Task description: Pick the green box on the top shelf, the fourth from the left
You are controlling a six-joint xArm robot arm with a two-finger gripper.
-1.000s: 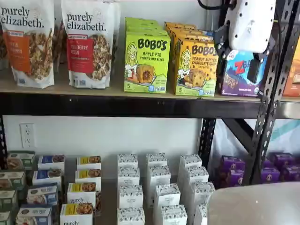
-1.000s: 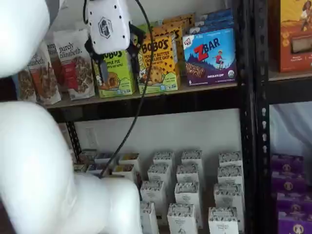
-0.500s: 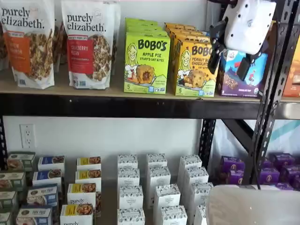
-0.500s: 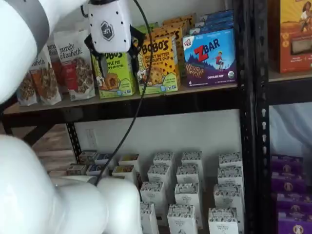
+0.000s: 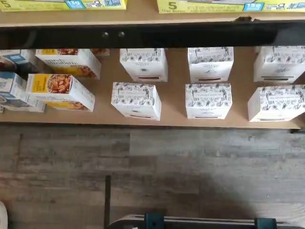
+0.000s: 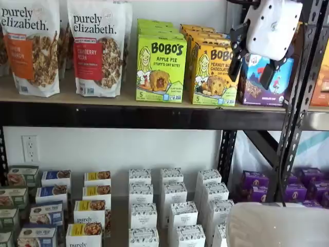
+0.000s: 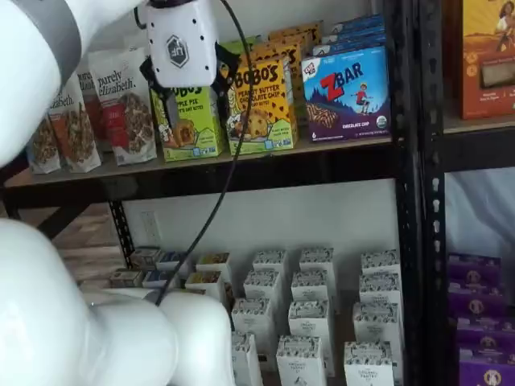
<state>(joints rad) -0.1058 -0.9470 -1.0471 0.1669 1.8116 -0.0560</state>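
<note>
The green box (image 6: 161, 68) stands upright on the top shelf (image 6: 103, 114), at the front of a row of like boxes, next to the orange-yellow Bobo's box (image 6: 213, 77). My gripper (image 6: 251, 70) hangs in front of the shelf, to the right of the green box and apart from it. Its two black fingers (image 6: 235, 64) are spread with a plain gap and hold nothing. In a shelf view the gripper (image 7: 195, 98) overlaps the green box (image 7: 193, 129), whose upper part is hidden behind the white body.
Purely Elizabeth bags (image 6: 97, 49) stand left of the green box and a blue Zbar box (image 7: 348, 92) stands right of the orange-yellow one. Black uprights (image 6: 295, 103) frame the bay. White patterned boxes (image 5: 138, 100) fill the lower shelf. The arm's white links (image 7: 72, 305) fill the near left.
Over the last second the gripper shifted a little to the left and tilted, and the arm's big links moved. In the last half second it has hardly moved.
</note>
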